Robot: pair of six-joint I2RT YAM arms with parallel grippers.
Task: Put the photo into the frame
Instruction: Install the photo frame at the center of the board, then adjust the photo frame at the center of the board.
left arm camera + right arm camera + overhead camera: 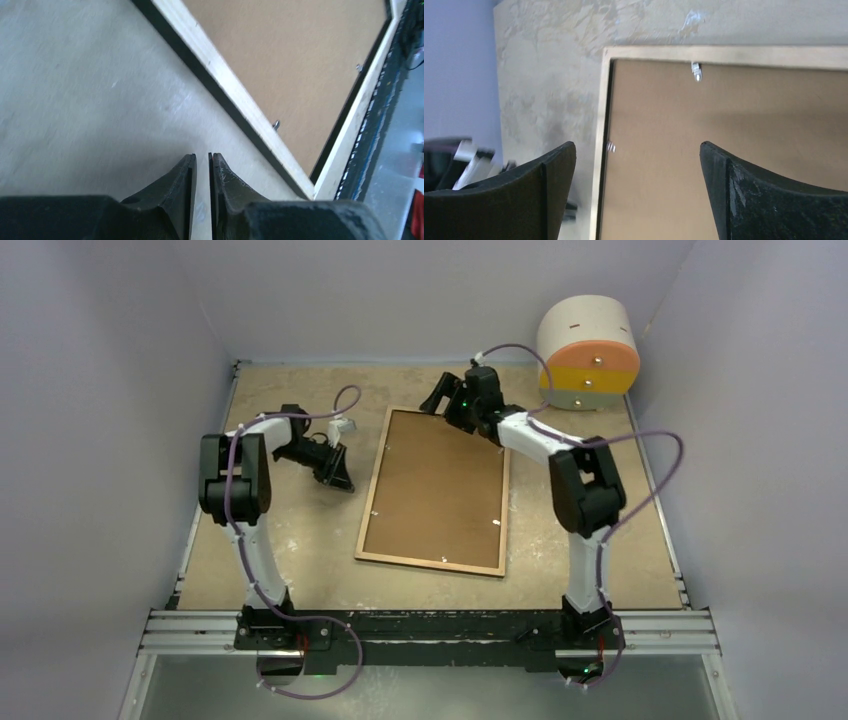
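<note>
Top external view: the frame (430, 564) is lying flat in the middle of the table (300, 540), pale wooden back facing up, with a brown backing board (440, 485) sitting inside its rim. The left gripper (340, 475) is hovering low just left of the frame, apart from it. The right gripper (445, 395) is reaching over the frame's far edge. A round-topped white chest with orange, yellow and green drawers (588, 350) is standing at the far right.

Left wrist view: the left gripper (202, 157) is showing its fingers pressed almost together, holding nothing, above bare table (75, 100). The frame's wooden rim (235, 95) is running diagonally just beside it, the board (300, 50) beyond, and a small metal tab (276, 124) is sticking out at the rim.

Right wrist view: the right gripper (638, 145) is standing spread wide with nothing between its fingers. Below it a corner of the frame (724, 54) and the board (749, 125) are showing, with a metal tab (695, 71) at the far rim.
</note>
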